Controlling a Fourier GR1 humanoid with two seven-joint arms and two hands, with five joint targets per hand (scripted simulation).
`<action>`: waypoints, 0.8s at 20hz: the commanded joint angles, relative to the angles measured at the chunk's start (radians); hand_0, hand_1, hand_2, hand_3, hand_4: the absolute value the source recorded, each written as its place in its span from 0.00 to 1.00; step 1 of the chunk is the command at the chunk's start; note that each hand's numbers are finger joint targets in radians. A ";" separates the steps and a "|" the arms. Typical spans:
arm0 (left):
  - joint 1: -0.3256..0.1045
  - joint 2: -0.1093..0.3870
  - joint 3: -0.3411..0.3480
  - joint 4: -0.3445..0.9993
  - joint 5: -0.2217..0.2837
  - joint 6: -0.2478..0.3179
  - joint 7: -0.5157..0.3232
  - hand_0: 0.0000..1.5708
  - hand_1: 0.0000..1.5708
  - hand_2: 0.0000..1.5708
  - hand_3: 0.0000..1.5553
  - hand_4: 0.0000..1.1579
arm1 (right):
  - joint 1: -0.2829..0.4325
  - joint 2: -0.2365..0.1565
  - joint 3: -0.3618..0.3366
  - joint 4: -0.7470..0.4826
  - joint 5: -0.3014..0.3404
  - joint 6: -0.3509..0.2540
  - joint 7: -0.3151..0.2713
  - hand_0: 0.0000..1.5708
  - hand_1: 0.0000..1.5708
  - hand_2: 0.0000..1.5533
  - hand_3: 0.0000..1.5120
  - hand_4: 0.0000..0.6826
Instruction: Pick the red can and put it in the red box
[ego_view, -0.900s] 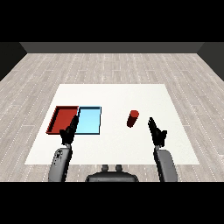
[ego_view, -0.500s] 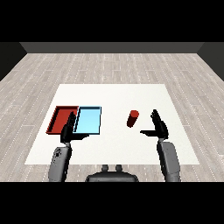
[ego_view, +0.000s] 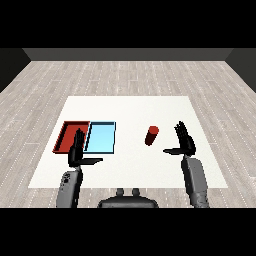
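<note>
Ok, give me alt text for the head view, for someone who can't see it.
A red can stands on a white table, with the open right hand just beside it, not touching. On the left, a red tray and light blue tray lie side by side, the open left hand at their near edge.

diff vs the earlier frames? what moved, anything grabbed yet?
The right robot hand moved slightly away from the red can and opened wide, thumb out toward the can; a gap remains, nothing grabbed. Unchanged: can standing on the table, left robot hand open near the red tray, light blue tray beside it.
</note>
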 joint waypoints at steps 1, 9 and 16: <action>0.044 0.015 0.015 -0.030 0.022 -0.031 -0.033 0.00 0.00 0.00 0.00 0.00 | -0.039 -0.005 -0.026 0.077 -0.019 0.013 -0.038 0.00 0.00 0.00 0.00 0.00; 0.051 0.029 0.032 -0.018 0.046 -0.064 -0.041 0.00 0.00 0.00 0.00 0.00 | -0.062 0.004 -0.016 0.165 0.014 -0.001 -0.103 0.00 0.00 0.00 0.00 0.00; 0.025 0.016 0.006 -0.044 0.005 -0.023 0.007 0.00 0.00 0.00 0.00 0.00 | -0.145 -0.025 -0.035 0.266 -0.005 0.023 -0.114 0.00 0.00 0.00 0.00 0.00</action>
